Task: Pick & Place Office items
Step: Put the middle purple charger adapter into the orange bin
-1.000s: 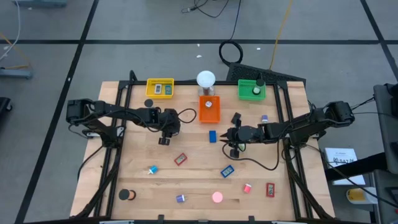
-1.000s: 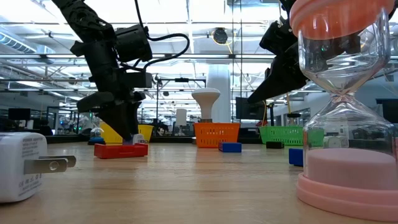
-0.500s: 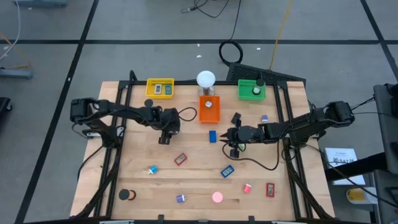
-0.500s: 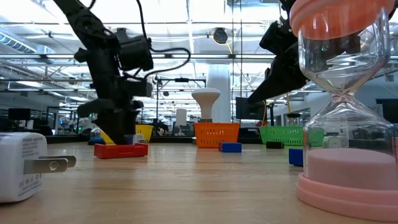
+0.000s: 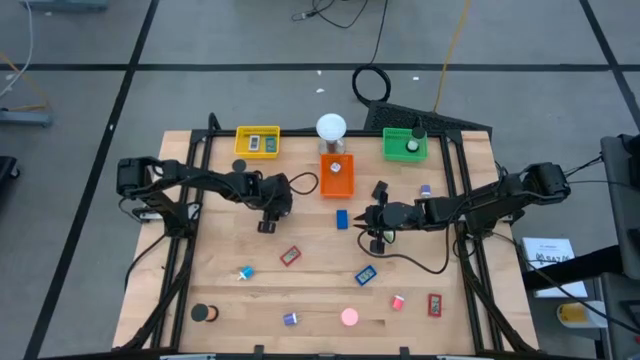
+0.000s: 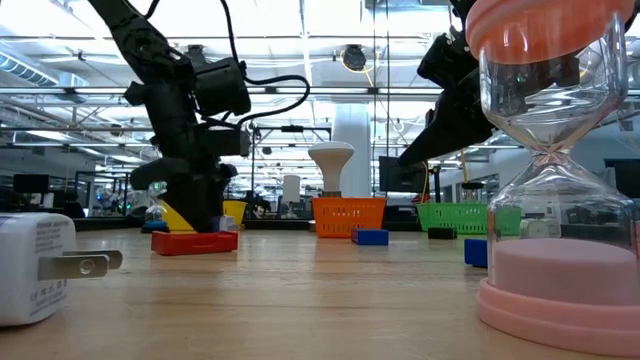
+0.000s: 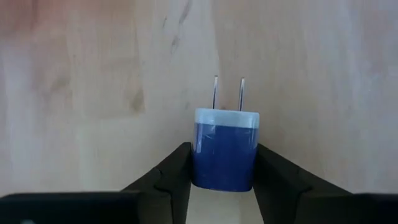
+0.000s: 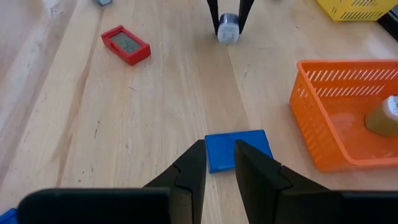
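Note:
My left gripper is shut on a small blue plug adapter with a pale cap and two metal prongs, left of the orange tray. The right wrist view shows that plug hanging under the left fingers. My right gripper is open by a narrow gap and hovers at the edge of a flat blue block lying on the wood. Its fingers do not visibly touch the block. More small pieces lie scattered over the table's near half. My left gripper pinches the plug's blue body between its two fingers, one on each side wall. The fingers come from above, pointing down. The plug is on its side with its prongs toward the table's right; I cannot tell whether they touch the wood.
Yellow tray, orange tray and green tray stand along the far side, with the white globe lamp between them. A red block lies near the plug. A pink hourglass and a white plug stand close to the low camera.
My left arm has moved slightly down and closed on the plug.

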`<state>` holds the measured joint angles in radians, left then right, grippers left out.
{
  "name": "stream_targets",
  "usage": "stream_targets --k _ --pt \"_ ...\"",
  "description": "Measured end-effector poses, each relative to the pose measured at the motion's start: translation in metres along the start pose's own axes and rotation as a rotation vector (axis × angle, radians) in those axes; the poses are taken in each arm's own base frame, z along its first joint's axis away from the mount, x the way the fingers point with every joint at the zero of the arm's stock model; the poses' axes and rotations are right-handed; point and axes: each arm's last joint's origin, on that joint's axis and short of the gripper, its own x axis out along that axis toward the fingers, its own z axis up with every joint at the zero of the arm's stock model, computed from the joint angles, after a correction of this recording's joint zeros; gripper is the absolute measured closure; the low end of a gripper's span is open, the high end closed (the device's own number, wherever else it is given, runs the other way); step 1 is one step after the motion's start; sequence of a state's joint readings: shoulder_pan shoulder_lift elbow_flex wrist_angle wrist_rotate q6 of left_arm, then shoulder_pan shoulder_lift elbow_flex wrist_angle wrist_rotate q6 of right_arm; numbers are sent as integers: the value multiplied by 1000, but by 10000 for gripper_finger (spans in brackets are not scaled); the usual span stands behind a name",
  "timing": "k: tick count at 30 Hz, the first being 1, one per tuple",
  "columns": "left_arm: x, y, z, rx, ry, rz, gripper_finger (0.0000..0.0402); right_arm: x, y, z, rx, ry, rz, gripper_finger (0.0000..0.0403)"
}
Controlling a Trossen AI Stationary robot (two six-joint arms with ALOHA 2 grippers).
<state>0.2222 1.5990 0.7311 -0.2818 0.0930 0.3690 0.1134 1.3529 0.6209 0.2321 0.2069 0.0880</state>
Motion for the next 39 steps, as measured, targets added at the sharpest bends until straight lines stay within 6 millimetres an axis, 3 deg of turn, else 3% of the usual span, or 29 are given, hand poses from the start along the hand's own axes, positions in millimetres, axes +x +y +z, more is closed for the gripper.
stream_targets --k 6,13,20,29,39 --pt "0 -7 13 -50 -225 -305 267 7 14 4 -43 -100 -29 306" --pt "-8 -10 35 -33 -456 -453 267 36 42 7 -194 -197 -6 218" --pt "-10 -11 39 -67 -482 -496 267 72 58 22 -380 -187 -95 161" --pt "-10 -13 40 -86 -479 -505 258 95 67 51 -599 -172 -116 168" --pt "-11 -12 42 -82 -497 -498 260 112 66 54 -723 -120 -125 191"
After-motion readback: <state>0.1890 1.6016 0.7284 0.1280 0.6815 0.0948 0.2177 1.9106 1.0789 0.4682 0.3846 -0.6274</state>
